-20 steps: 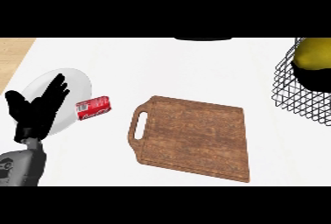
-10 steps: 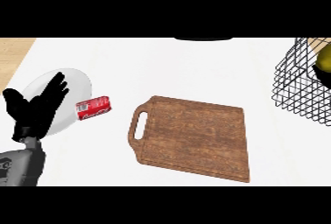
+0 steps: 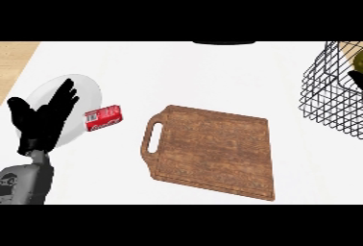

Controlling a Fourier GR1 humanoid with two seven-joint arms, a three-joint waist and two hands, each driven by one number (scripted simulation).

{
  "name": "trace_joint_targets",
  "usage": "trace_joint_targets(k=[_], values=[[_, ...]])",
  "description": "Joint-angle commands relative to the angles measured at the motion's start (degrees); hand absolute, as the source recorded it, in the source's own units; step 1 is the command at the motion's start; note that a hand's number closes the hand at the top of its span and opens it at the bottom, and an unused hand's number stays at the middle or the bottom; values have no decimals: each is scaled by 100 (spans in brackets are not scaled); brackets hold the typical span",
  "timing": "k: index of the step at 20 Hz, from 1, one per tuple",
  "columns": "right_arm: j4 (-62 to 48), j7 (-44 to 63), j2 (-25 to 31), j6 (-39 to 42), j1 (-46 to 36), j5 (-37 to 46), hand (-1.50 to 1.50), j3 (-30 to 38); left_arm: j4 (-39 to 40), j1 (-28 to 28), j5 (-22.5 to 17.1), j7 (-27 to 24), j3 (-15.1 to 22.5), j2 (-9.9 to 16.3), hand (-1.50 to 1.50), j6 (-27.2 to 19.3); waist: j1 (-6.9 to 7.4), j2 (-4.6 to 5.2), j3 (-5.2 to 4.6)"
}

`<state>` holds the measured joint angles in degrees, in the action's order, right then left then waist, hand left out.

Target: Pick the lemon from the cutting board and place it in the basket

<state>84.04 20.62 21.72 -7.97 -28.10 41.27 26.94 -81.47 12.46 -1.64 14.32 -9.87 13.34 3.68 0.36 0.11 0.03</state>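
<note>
Counter surface [image 3: 212,72], plain white, fills most of the frame, with a strip of pale wood showing at the upper left edge. Near the middle lies a brown wooden cutting board with a slot handle [image 3: 212,150], the handle end turned toward the left of the frame and the whole board slightly skewed; nothing sits on its top.

At the right edge, in the upper part of the frame, stands a black wire basket [image 3: 327,103], cut off by the picture's border. Inside it, at the very edge, a yellowish-green rounded shape shows [image 3: 358,61], which is probably the lemon, though only a sliver of it is in view and the wires cross in front of it. Something dark shows beside it within the basket; whether that is the robot's right hand cannot be told from this view.

On the left side of the frame the robot's left hand [image 3: 39,120], black on a grey forearm, rests with its fingers straight and spread apart, pointing up and to the right, holding nothing. It lies in front of a round white plate [image 3: 85,89] (part of the plate is hidden by it). Just beside the plate's right rim lies a small red can with white lettering [image 3: 103,118], on its side, between the plate and the board.
</note>
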Motion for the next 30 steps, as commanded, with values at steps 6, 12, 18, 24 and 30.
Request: trace_joint_targets(k=[6,12,18,24,30], values=[[-1432,-1017,572,-236,-521,-620,-150,99,173,15,160,-191,116,-191,0,-105,-8,-2,-3],[-1098,-670,535,-525,-562,-1338,-150,834,-4,-132,-86,-89,-159,105,0,134,-20,-27,-1],[-896,-579,905,-390,-292,-2488,-150,1978,66,-181,-144,-114,-188,91,0,191,-113,-35,1],[-1342,-1002,1832,1162,761,-3884,-150,3177,-249,-458,-50,-104,-177,131,0,133,-126,-52,7],[-2321,-1652,2582,2615,1763,-4414,-150,3656,337,247,100,-11,-118,15,0,-104,-164,-12,4]])
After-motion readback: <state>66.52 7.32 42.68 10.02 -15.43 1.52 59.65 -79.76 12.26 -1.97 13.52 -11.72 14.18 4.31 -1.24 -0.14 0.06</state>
